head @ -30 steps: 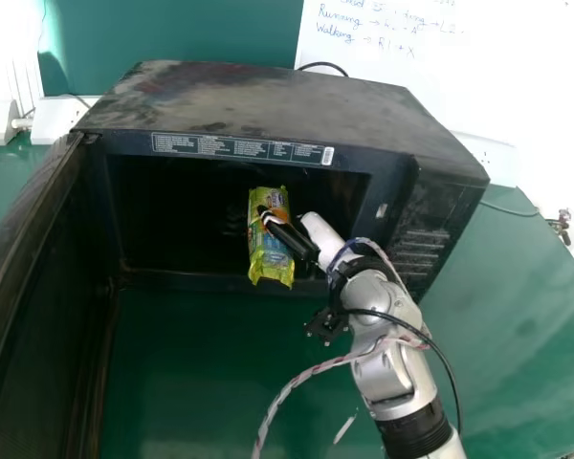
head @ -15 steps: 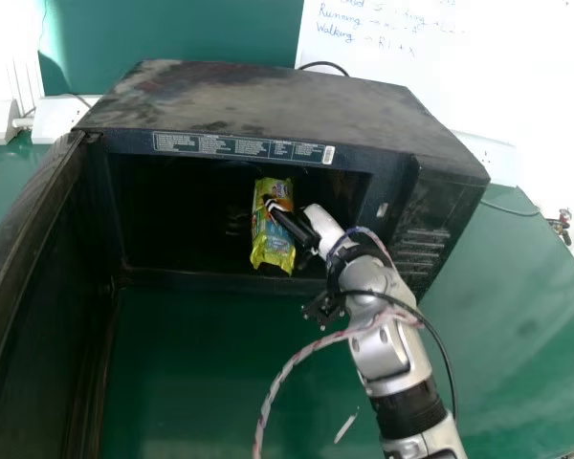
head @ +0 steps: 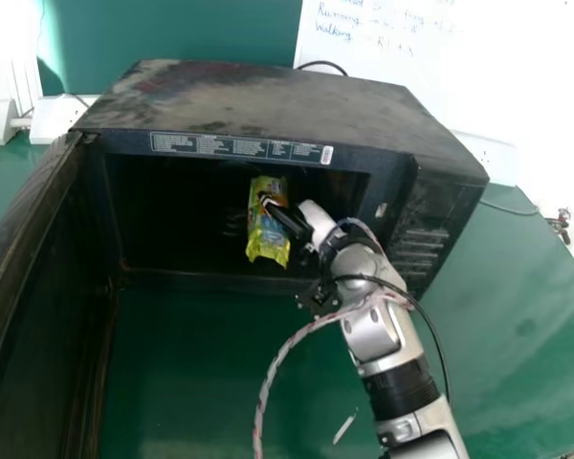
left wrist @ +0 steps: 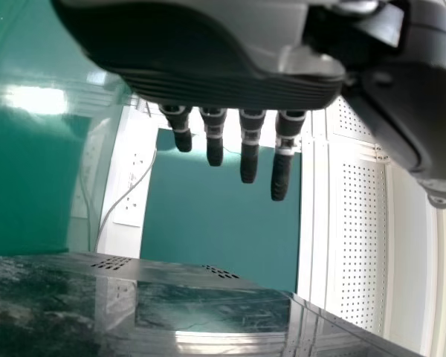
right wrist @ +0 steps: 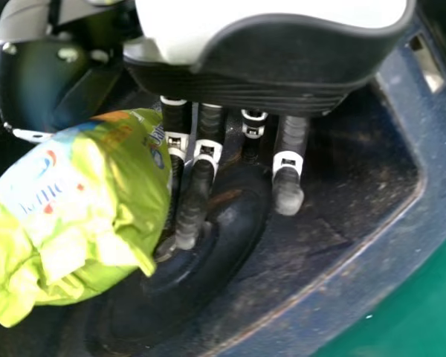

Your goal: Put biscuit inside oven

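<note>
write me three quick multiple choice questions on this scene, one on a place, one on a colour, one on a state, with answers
1. Where is the biscuit packet relative to the oven?
A) on its roof
B) behind it
C) inside it

2. What is the packet's main colour?
A) yellow-green
B) red
C) white

3. How does the oven door stand?
A) closed
B) swung open
C) detached

1: C, the head view shows it inside the dark cavity, at the right hand.
2: A, the wrapper is mostly that colour in both views.
3: B, it juts forward from the oven's left side.
</note>
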